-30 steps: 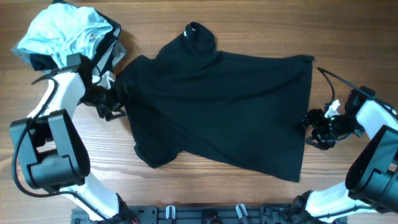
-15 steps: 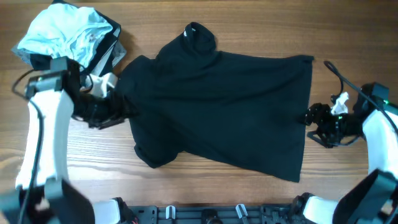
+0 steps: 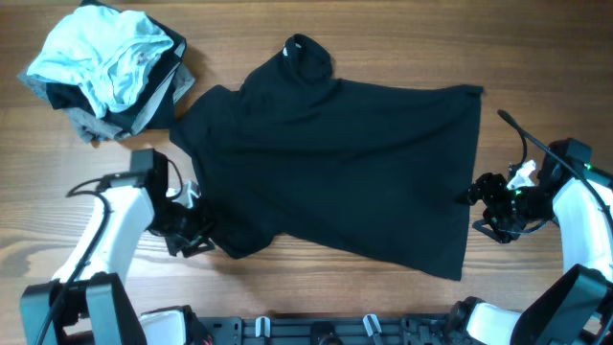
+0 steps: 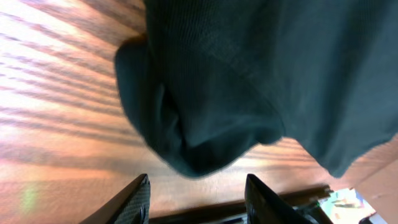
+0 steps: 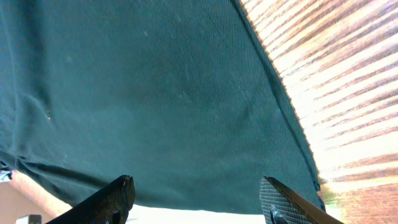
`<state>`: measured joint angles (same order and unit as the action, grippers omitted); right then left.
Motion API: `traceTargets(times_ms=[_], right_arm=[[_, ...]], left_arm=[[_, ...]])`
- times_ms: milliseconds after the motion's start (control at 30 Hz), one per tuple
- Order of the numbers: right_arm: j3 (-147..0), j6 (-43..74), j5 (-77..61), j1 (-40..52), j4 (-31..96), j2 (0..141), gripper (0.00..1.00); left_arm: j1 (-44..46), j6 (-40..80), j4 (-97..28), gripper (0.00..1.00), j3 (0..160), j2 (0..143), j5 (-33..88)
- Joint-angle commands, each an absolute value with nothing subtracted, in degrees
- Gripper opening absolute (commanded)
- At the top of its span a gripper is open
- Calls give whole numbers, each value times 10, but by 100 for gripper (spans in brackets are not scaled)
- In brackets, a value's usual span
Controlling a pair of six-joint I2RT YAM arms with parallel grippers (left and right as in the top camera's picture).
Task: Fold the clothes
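Note:
The black shirt point(image 3: 335, 158) lies spread flat across the table, collar with a small white tag at the top. Its lower left sleeve is bunched point(image 4: 186, 134). My left gripper point(image 3: 196, 235) is open and empty, just left of that bunched sleeve; its fingers point(image 4: 196, 199) sit over bare wood below the fabric. My right gripper point(image 3: 479, 196) is open at the shirt's right hem; its fingers point(image 5: 199, 199) frame the black fabric point(image 5: 155, 93), not closed on it.
A pile of light-blue and grey garments point(image 3: 105, 62) sits at the back left corner. Bare wooden table point(image 3: 536, 77) lies right of the shirt and along the front edge. The arms' base rail point(image 3: 316, 331) runs along the front.
My left gripper has moved from the shirt's upper left sleeve down toward the front, to the bunched lower sleeve. The right gripper stayed at the right hem, shifting only slightly.

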<state>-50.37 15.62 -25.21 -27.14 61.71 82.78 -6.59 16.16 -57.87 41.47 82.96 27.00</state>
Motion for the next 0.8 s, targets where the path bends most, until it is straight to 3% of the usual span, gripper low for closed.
traceTargets(times_ms=[0,133,333,500,567,767], right_arm=[[-501,167,-244,-269,618,823,69],[-501,166,-244,-269,620,823,69],[-501,167,-244,-269,615,823,70],[-501,166,-244,-269,615,823,69],[-501,165,-244,-269,620,823,69],[-501,161,-244,-269,633,823,69]], left_arm=[[-33,237,-539,44,382,833,221],[-4,248,-533,49,362,834,220],[9,275,-499,46,346,838,211],[9,323,-456,22,346,838,213],[9,325,-459,4,346,838,248],[1,256,-549,4,409,838,305]])
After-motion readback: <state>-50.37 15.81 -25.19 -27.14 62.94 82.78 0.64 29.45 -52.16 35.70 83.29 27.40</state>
